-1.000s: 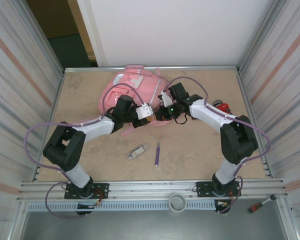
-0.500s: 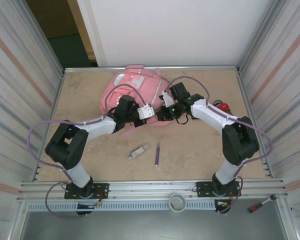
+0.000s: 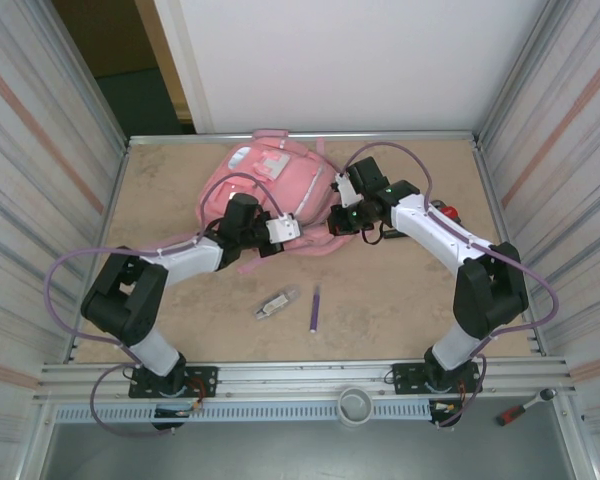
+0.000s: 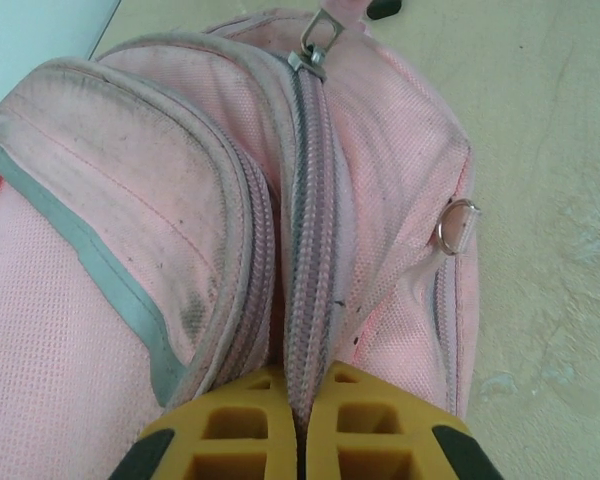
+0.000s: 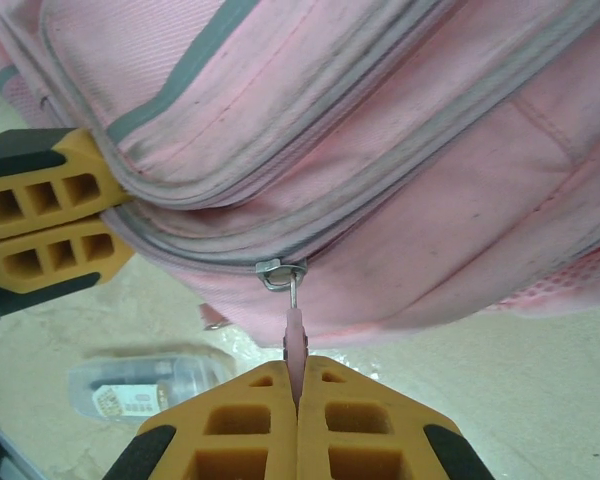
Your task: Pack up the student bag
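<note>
The left arm [image 3: 185, 258] rises from its base at the near left, folds at the elbow and reaches far and rightward, its forearm lying low. The left gripper [image 4: 300, 398] is closed, its yellow fingers [image 4: 235, 425] pressed together on a fold of the student bag [image 4: 130, 200] beside a zip seam. The right arm [image 3: 435, 232] stands up from the near right, bends at an elbow close to the right side and stretches far and leftward, its wrist tipped down. The right gripper [image 5: 298, 388] is closed too, its pads meeting on a thin pink zip pull [image 5: 294, 335]. The two grippers face each other, near but apart.
</note>
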